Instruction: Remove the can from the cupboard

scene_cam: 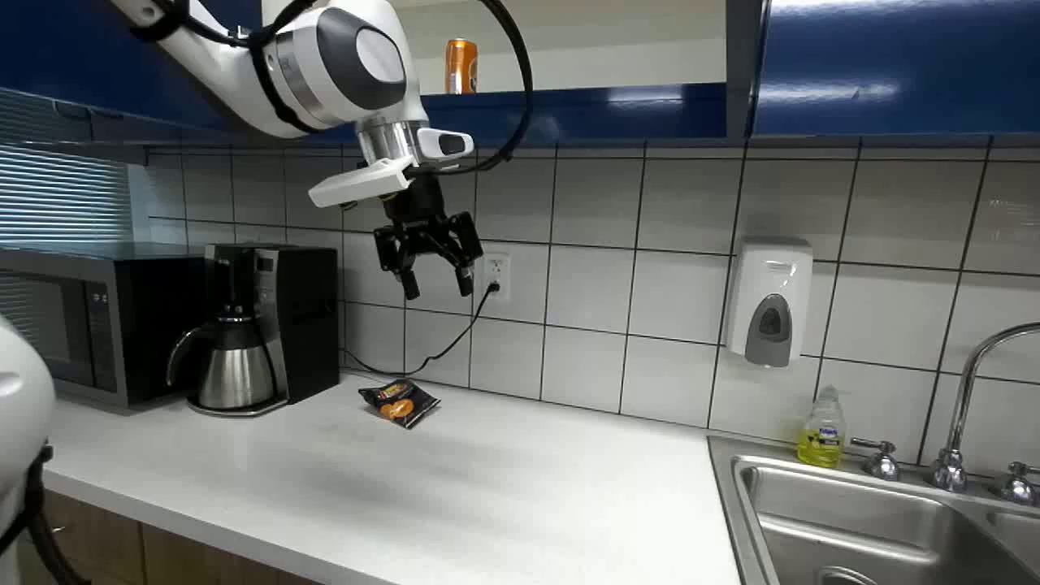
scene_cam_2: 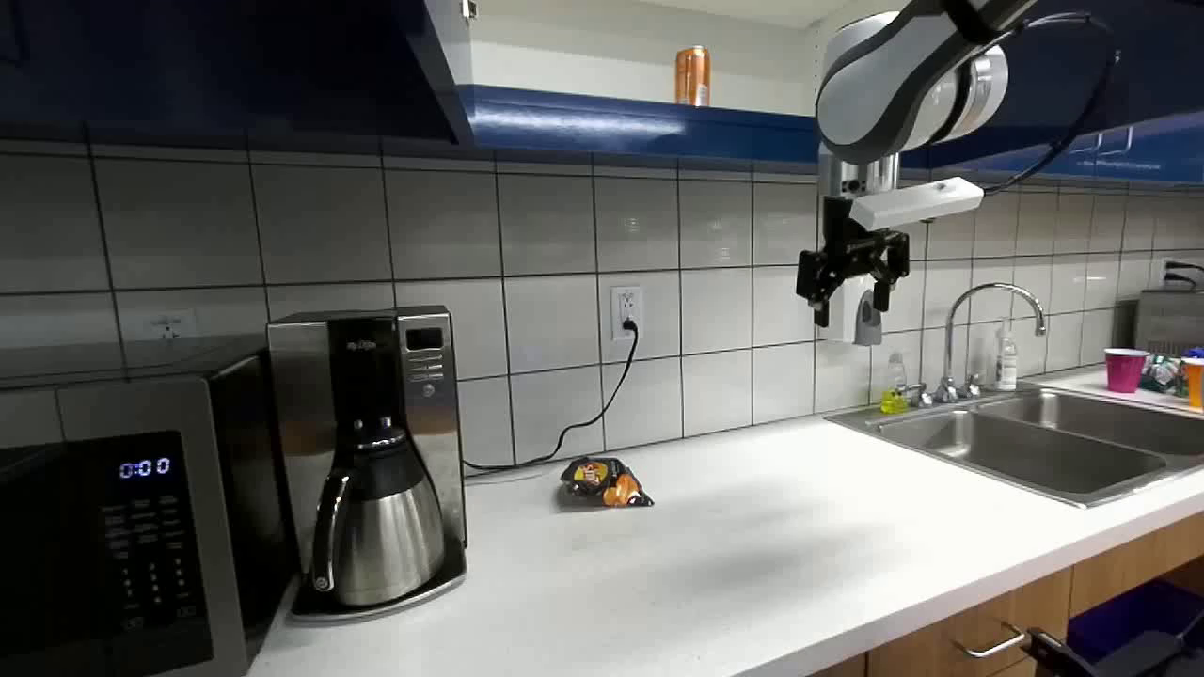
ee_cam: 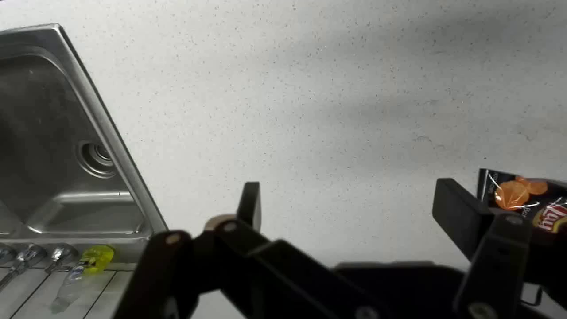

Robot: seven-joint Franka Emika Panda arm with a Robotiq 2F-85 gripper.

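Orange drink can (scene_cam: 461, 67) upright in the blue-fronted cupboard (scene_cam: 601, 112), higher than the tool (scene_cam: 437, 283) and well apart from it. Tool points down; jaws spread wide, nothing gripped. Below tool: speckled white tabletop (scene_cam: 504, 479). On it, in wrist view, black chip packet (ee_cam: 516, 194) to one side of tool; stainless-steel sink (ee_cam: 88, 95) to the opposite side.

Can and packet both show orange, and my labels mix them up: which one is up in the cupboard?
The can: it stands upright in the cupboard, whereas the mostly black packet lies on the counter.
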